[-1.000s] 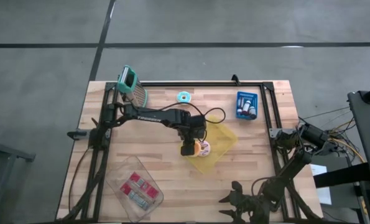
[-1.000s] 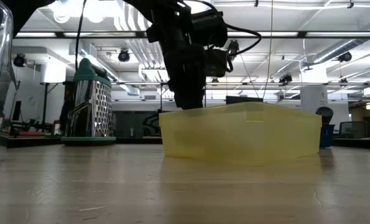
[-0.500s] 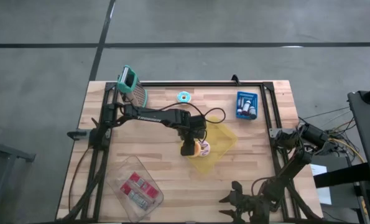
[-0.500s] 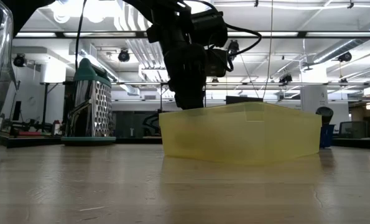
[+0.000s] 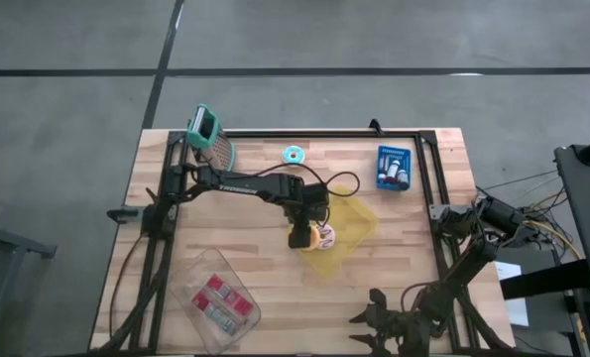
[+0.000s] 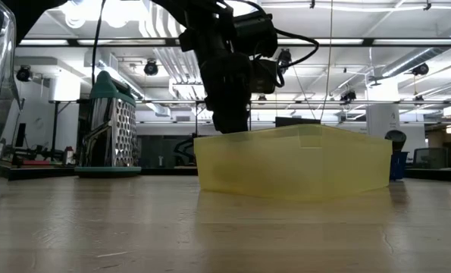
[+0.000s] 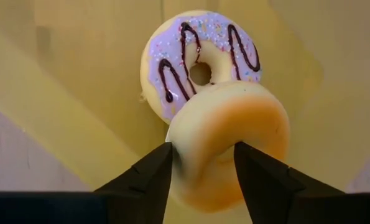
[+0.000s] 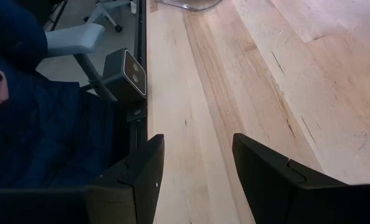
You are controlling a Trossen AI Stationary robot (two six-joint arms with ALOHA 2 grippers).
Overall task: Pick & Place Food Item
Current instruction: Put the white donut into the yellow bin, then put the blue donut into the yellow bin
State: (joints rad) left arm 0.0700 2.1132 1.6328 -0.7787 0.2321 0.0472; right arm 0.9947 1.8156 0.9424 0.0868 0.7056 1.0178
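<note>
A pale round bun [image 7: 234,134] sits between the fingers of my left gripper [image 7: 202,163], inside the yellow bin [image 5: 352,226] at the table's middle. Its far side lies on a purple-frosted donut [image 7: 200,56] on the bin's floor. In the high view the food [image 5: 324,236] shows just to the right of that gripper [image 5: 300,238]. In the low view the gripper [image 6: 230,121] dips behind the bin's wall [image 6: 293,163]. My right gripper [image 8: 197,168] waits open, with nothing between its fingers, over bare wood near the table's front right [image 5: 379,317]. My left gripper has the bun's near part [image 7: 200,155] between its two fingers, one finger [image 7: 153,171] on each side. The fingers come steeply from above, slanting down into the bin. The bun's far part rests on the purple donut, and its wall narrows where the fingers stand.
A teal grater [image 5: 210,139], a small blue roll [image 5: 293,154] and a blue basket of bottles [image 5: 394,167] stand along the far edge. A clear tub with red packs [image 5: 218,300] lies front left. A person in dark blue [image 8: 29,106] is beside the table's edge.
</note>
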